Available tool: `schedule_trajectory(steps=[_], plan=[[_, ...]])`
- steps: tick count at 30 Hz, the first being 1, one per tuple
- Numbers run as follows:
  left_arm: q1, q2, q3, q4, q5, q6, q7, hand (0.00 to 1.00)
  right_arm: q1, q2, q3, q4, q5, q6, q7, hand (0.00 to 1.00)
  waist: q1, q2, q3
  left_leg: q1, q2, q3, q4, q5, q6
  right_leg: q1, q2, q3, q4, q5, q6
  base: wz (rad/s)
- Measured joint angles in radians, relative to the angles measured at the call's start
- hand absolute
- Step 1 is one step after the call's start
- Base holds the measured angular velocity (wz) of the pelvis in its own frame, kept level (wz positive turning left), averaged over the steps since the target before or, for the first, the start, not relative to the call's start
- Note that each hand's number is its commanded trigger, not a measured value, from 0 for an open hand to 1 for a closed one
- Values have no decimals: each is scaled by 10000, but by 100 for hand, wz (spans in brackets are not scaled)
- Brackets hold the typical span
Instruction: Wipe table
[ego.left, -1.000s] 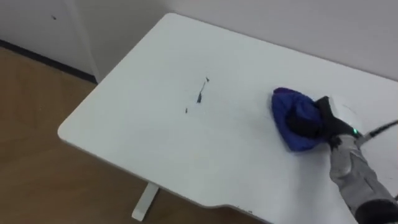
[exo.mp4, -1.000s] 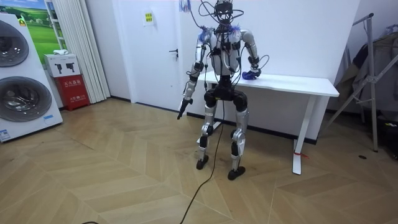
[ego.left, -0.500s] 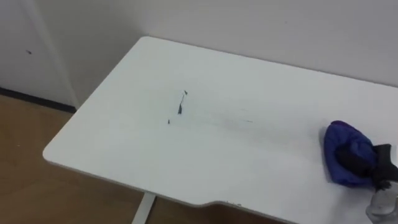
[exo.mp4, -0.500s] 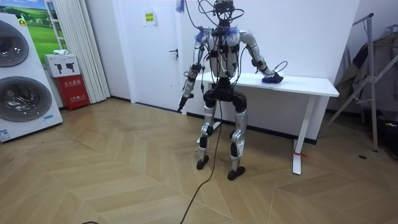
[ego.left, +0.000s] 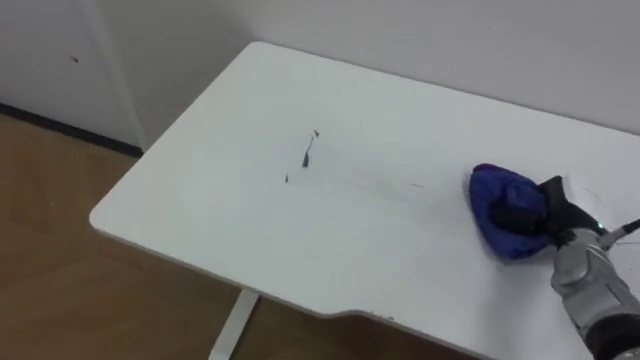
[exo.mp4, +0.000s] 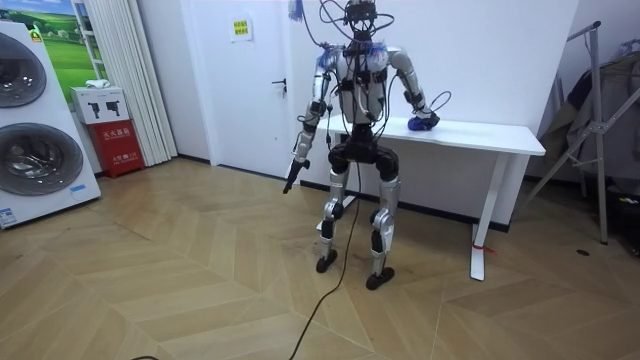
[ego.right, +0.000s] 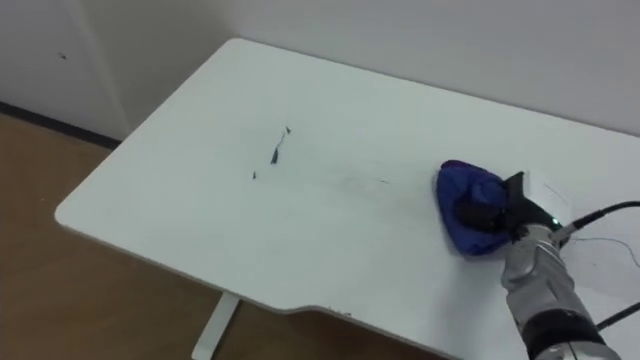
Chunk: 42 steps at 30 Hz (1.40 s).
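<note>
Right hand (ego.left: 545, 212) grips bunched blue cloth (ego.left: 492, 195) on smooth white table (ego.left: 250, 220), right of dark marks (ego.left: 308, 155). Room view: left hand (exo.mp4: 292, 172) hangs, state unreadable.

Bright, even room light falls softly across the white table (ego.left: 250, 230).

Silver-grey humanoid, black waist, black right hand (ego.left: 522, 216), grey forearm, small green wrist light, dark cables.

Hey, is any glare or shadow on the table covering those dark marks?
Left eye view: the table is evenly lit, no glare or shadow over the dark marks. Right eye view: likewise, and the blue cloth in the right hand lies well clear of them.
</note>
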<state>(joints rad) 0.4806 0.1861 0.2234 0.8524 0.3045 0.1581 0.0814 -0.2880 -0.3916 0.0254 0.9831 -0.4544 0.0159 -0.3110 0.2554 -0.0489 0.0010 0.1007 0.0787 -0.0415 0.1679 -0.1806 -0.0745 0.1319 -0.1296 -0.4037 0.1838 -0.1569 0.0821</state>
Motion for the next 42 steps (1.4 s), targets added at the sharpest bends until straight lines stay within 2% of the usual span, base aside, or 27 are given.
schedule_trajectory(steps=[4, 8, 10, 12, 14, 15, 16, 18, 20, 21, 22, 24, 26, 27, 29, 30, 31, 32, 33, 34, 35, 36, 37, 38, 39, 41, 42], plan=[[-9, -9, 305, 95, 51, -96, 34, 0, 1135, 1, -1670, 183, 377, -749, -185, 100, -543, -81, -18, 215, -198, -1, 31, -67, 103, 432, -221, -261, -6, -219, 171, 25], [-98, -1, 532, -138, 60, -149, 61, 0, 1870, -60, -2551, 221, 371, -823, -484, 100, -959, -179, -72, 327, -310, 71, 107, -158, 215, 527, -423, -345, 249, -286, 272, 5], [-422, -15, 433, -287, 49, -217, 262, 0, 2013, -45, -2597, 187, 380, -774, -657, 100, -1108, -48, -67, 325, -307, 156, 586, -490, 298, 526, -553, -361, 798, -310, 302, -9], [-759, -1, 228, -255, 42, -343, 485, 0, 1861, 25, -2391, 185, 390, -549, -841, 100, -1032, 101, -62, 352, -296, 329, 848, -696, 392, 304, -708, -366, 1414, -310, 302, -32], [-1237, -8, -123, -88, 46, -426, 753, 0, 1472, 267, -2000, 163, 397, -100, -1085, 100, -677, 231, -39, 339, -257, 836, 1129, -869, 474, -67, -896, -394, 2002, -304, 294, -85], [-1522, -3, -262, 163, 52, -557, 922, 0, 1063, 499, -1588, 62, 299, 274, -1150, 100, -241, 241, -25, 298, -189, 1290, 1243, -958, 517, -523, -999, -415, 2364, -275, 250, -141], [-1956, 47, -435, 598, 48, -629, 1083, 0, 611, 775, -839, -96, 147, 677, -1139, 100, 176, 247, -13, 243, -17, 1595, 1313, -1011, 531, -904, -1001, -485, 2548, -127, 43, -140], [-2612, 153, -571, 1234, 53, -769, 1112, 0, -141, 1327, 551, -263, -393, 1025, -976, 100, 665, 240, -6, 14, 376, 2039, 1491, -1052, 499, -1344, -1062, -584, 3190, -55, -105, -78], [-2858, 182, -805, 1302, 37, -1021, 1113, 0, -910, 1763, 1436, -553, -1017, 1062, -535, 100, 1268, 202, 8, -344, 575, 2054, 1800, -1078, 412, -1342, -1620, -647, 4244, -250, -25, -23], [-2954, 219, -927, 1211, -12, -1134, 1111, 0, -1605, 2006, 2053, -527, -1221, 882, -430, 100, 1709, 107, 60, -645, 661, 2050, 1880, -1017, 297, -1312, -2094, -630, 4246, -439, 62, -15], [-3100, 319, -1067, 1213, -185, -1293, 1112, 0, -2309, 2039, 2347, -383, -1257, 390, -305, 100, 2213, 28, 137, -1069, 784, 1938, 1981, -926, 143, -1261, -2462, -619, 3817, -501, 119, 0], [-3124, 497, -1113, 1236, -170, -1365, 1106, 0, -3016, 2013, 2363, -229, -1201, -24, -277, 100, 2462, -25, 97, -1726, 1087, 1310, 2070, -722, -189, -1218, -2625, -448, 2834, -446, 197, 53], [-2854, 830, -1073, 1274, -160, -1358, 1054, 0, -3043, 1831, 2330, -89, -936, -134, -378, 100, 2461, -51, 85, -1956, 1463, 768, 1989, -519, -526, -1071, -2806, -414, 1831, -34, 302, 83], [-2735, 1069, -1079, 1286, -149, -1342, 994, 0, -2756, 1522, 2266, 19, -933, -234, -382, 100, 2390, -79, 84, -1982, 1698, 358, 1907, -421, -826, -1060, -2861, -411, 1390, 385, 277, 103], [-2663, 1465, -972, 1381, -148, -1336, 807, 0, -2149, 1208, 1593, 304, -824, -616, -395, 100, 1893, -186, 127, -2054, 1962, -217, 1941, -302, -1341, -1058, -2826, -483, 1082, 1090, 367, 111], [-2553, 1679, -872, 1410, -159, -1333, 757, 0, -1724, 993, 1245, 293, -793, -895, -454, 100, 1524, -271, 122, -2095, 2162, -322, 2184, -363, -1603, -1238, -2884, -689, 1698, 967, 1043, 64], [-2409, 1649, -651, 1420, -161, -1338, 729, 0, -1218, 623, 988, 197, -787, -1129, -446, 100, 1302, -228, 103, -2000, 2532, -294, 2307, -369, -1267, -1319, -2695, -635, 2469, 86, 1410, 40], [-2342, 1597, -623, 1439, -184, -1338, 677, 0, -997, 364, 865, 166, -733, -1222, -447, 100, 1176, -24, 135, -1928, 2819, -252, 2270, -378, -1016, -1390, -2499, -656, 2795, -193, 1180, -9], [-2205, 1529, -623, 1497, -354, -1385, 601, 0, -639, -29, 476, 172, -532, -1266, -469, 100, 922, 135, 153, -1863, 3210, 2, 2147, -185, -614, -1650, -2236, -620, 3304, -678, 802, -34], [-2077, 1393, -531, 1527, -390, -1390, 593, 0, -263, -334, 97, 119, -501, -1201, -491, 100, 728, 91, 93, -1693, 3461, 430, 1896, 147, -513, -1910, -2097, -537, 3650, -955, 623, -38], [-2024, 1310, -482, 1550, -389, -1393, 592, 0, -59, -478, -64, 77, -509, -1146, -526, 100, 612, 79, 100, -1617, 3474, 606, 1787, 370, -559, -2008, -2045, -437, 3779, -1085, 526, -29], [-1950, 1115, -348, 1644, -388, -1389, 596, 0, 256, -673, -245, 71, -509, -1041, -579, 100, 220, 32, 89, -1530, 3465, 1031, 1701, 813, -831, -2053, -1935, -359, 3863, -1224, 338, -8], [-1912, 944, -288, 1648, -382, -1388, 596, 0, 444, -771, -412, 67, -515, -985, -572, 100, -115, -80, 94, -1521, 3464, 1440, 1729, 1133, -853, -2058, -1781, -324, 3828, -1326, 135, -9], [-1868, 886, -288, 1644, -388, -1391, 596, 0, 473, -781, -493, 57, -539, -882, -557, 100, -180, -39, 103, -1498, 3464, 1657, 1760, 1229, -839, -2084, -1673, -258, 3765, -1335, 99, -36], [-1880, 763, -286, 1622, -390, -1423, 611, 0, 468, -763, -465, -178, -673, -569, -445, 100, -184, -143, 60, -1374, 3460, 2109, 1785, 1301, -809, -2241, -1414, 44, 3655, -1304, -93, -62], [-1994, 569, -290, 1643, -366, -1385, 633, 0, 323, -699, -261, -598, -1068, -330, -223, 100, -148, -148, 68, -1342, 3393, 2388, 1978, 1256, -756, -2346, -1059, 346, 3411, -1181, -411, -68], [-2099, 427, -288, 1686, -314, -1317, 628, 0, 143, -592, -34, -951, -1420, -75, 43, 100, 30, -189, 80, -1434, 3007, 2311, 2340, 841, -560, -2373, -943, 766, 3275, -1071, -602, -77]])
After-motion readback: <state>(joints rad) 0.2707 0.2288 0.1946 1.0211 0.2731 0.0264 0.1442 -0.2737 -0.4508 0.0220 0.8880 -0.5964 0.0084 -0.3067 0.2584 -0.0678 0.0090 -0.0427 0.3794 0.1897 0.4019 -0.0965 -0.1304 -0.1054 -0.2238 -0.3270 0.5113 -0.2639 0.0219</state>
